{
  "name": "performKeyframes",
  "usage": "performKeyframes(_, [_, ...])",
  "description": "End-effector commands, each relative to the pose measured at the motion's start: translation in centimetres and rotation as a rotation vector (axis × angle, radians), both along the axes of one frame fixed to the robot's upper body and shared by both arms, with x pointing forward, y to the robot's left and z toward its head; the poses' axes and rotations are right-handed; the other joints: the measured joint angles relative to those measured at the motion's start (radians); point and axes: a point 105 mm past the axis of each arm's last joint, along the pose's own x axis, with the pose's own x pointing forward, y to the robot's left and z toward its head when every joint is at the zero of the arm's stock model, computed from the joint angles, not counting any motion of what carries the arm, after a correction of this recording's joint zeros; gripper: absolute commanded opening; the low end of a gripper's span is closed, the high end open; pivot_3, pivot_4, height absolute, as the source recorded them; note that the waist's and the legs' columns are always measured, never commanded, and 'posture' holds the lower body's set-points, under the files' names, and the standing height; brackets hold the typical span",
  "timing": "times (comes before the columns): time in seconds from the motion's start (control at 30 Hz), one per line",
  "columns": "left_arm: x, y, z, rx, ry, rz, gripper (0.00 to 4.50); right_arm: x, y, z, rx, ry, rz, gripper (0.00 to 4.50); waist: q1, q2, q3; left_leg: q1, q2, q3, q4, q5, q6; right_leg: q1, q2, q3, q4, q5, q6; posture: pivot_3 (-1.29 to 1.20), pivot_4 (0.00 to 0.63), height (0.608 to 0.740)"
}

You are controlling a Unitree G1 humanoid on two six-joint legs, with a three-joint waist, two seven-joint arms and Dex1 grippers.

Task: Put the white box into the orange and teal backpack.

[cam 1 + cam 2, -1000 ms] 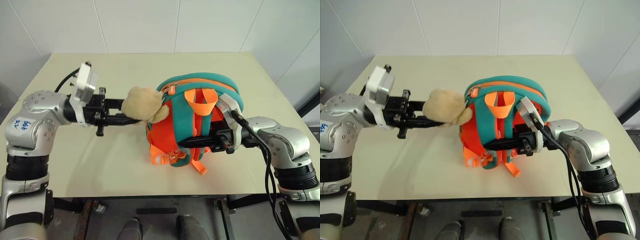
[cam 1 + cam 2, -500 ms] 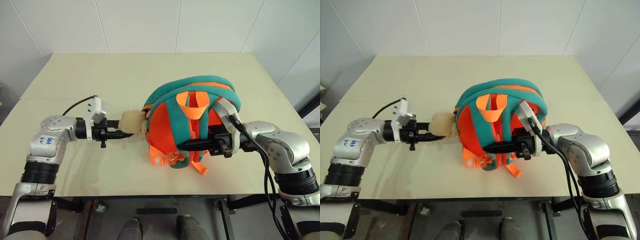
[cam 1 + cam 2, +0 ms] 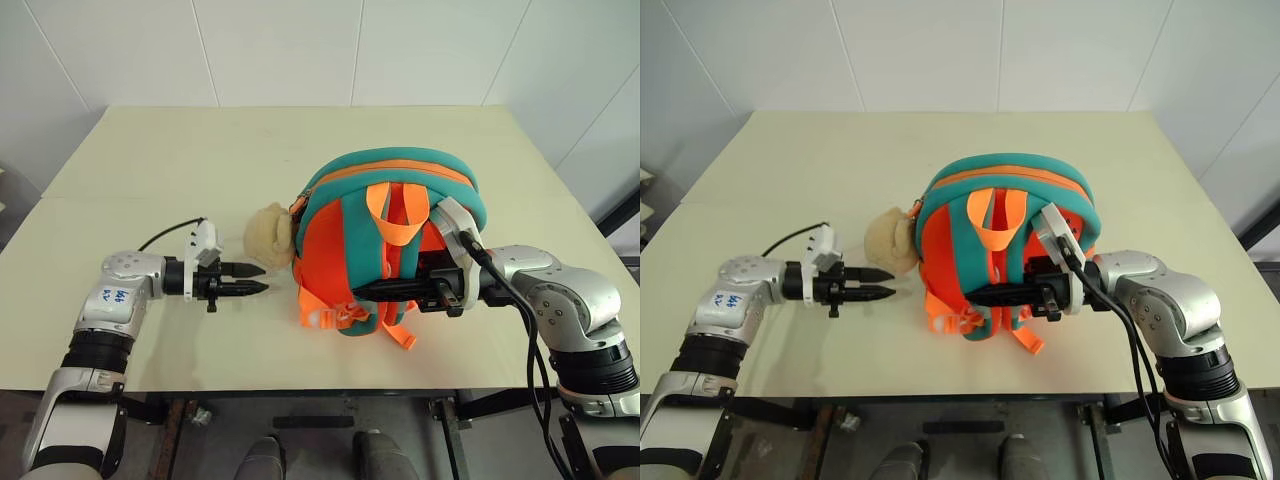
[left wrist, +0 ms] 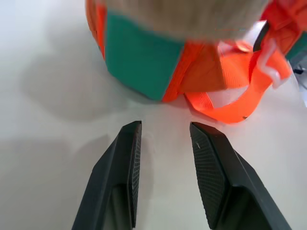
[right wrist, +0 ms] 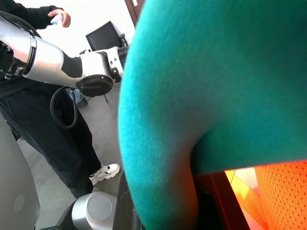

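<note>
**Backpack upright, gripped from the right**

The left gripper (image 3: 256, 279) hovers low over the table (image 3: 150, 180), jaws slightly apart and empty, just short of the beige plush toy (image 3: 268, 234). The orange and teal backpack (image 3: 385, 250) stands mid-table. The right gripper (image 3: 372, 290) is clamped on its strap side.
</note>
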Motion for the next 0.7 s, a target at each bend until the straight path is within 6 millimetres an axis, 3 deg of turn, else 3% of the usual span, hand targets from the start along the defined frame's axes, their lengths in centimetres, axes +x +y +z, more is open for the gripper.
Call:
performKeyframes(0.03, [-0.1, 0.0, 3.8, -0.075, -0.088, 0.020, 1.84, -0.5, 0.1, 0.7, 0.022, -0.030, 0.025, 0.00, -0.001, 0.000, 0.000, 0.000, 0.000, 0.000, 0.000, 0.000, 0.000, 0.000, 0.000, 0.000, 0.000, 0.000, 0.000, 0.00, 0.150, 0.740])
performKeyframes(0.13, [-1.6, -0.2, 4.1, -0.094, -0.039, -0.022, 2.50, -0.5, 0.1, 0.6, 0.020, -0.029, 0.025, 0.00, -0.005, 0.000, 0.000, 0.000, 0.000, 0.000, -0.001, 0.000, 0.000, 0.000, 0.000, 0.000, 0.000, 0.000, 0.000, 0.00, 0.150, 0.740])
performKeyframes(0.33, [-4.4, 0.5, 4.6, -0.102, 0.010, -0.083, 4.33, -0.4, 0.0, 0.6, 0.016, -0.023, 0.029, 0.00, -0.008, 0.000, 0.000, 0.000, 0.000, 0.000, -0.001, 0.000, 0.000, -0.001, 0.000, 0.000, 0.000, 0.000, 0.000, 0.00, 0.150, 0.740])
performKeyframes(0.47, [-4.1, 1.1, 4.8, -0.094, -0.047, -0.052, 4.44, -0.4, 0.0, 0.5, 0.015, -0.020, 0.036, 0.00, -0.002, 0.000, 0.000, 0.000, 0.000, 0.000, -0.001, 0.000, 0.000, 0.000, 0.000, 0.000, 0.000, 0.000, -0.001, 0.00, 0.150, 0.740])
performKeyframes(0.57, [-3.2, 0.5, 6.5, -0.186, -0.114, -0.028, 4.44, -0.3, 0.2, 0.5, 0.015, -0.020, 0.043, 0.00, 0.001, 0.000, 0.000, 0.000, 0.000, 0.000, -0.001, 0.000, 0.000, 0.000, 0.000, 0.000, 0.000, 0.000, -0.001, 0.00, 0.150, 0.740])
performKeyframes(0.7, [-1.8, -0.6, 6.1, -0.175, -0.164, 0.003, 4.44, -0.3, 0.2, 0.5, 0.014, -0.020, 0.048, 0.00, 0.001, 0.000, 0.000, 0.000, 0.000, 0.000, -0.001, 0.000, 0.000, 0.000, 0.000, 0.000, -0.002, 0.000, 0.000, 0.00, 0.150, 0.740])
